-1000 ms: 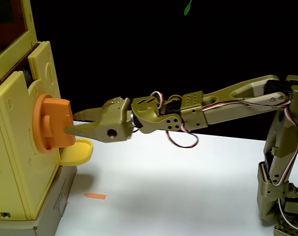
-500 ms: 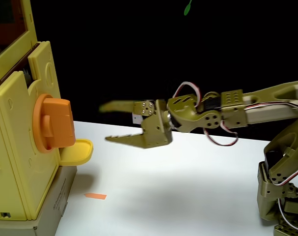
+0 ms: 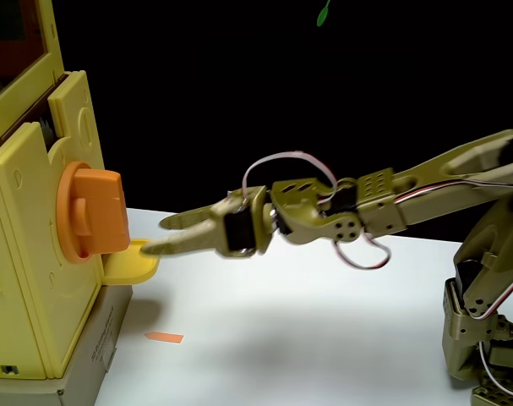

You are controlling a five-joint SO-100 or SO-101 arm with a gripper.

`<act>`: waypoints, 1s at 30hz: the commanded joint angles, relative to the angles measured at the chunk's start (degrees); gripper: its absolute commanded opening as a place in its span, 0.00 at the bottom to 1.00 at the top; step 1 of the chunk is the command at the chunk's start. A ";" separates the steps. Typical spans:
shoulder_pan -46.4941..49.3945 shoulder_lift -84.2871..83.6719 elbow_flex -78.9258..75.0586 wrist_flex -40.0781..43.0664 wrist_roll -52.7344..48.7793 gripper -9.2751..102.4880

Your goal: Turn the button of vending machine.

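spread gripper (image 3: pixel 159 235) just right of the button (image 3: pixel 94 213), apart

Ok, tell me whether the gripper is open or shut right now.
Open. In the fixed view the gripper has its two fingers spread with white table top between them, holding nothing, tips short of the orange button, near the yellow tray.

Honestly nothing readable here; the grey-beige base box (image 3: pixel 104 351) under the big pale-yellow plastic toy capsule machine (image 3: pixel 28 254) has a line of dark print running up its side edge, but it's way too small and blurry to make out; no brand, number or sign anywhere else.
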 commanded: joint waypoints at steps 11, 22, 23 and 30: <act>6.15 -11.51 -13.62 -4.39 -3.08 0.44; 4.39 -18.37 -21.97 -7.73 -0.26 0.36; 4.22 -18.90 -22.59 -7.91 -0.26 0.35; 2.99 -21.01 -23.99 -8.70 -0.09 0.29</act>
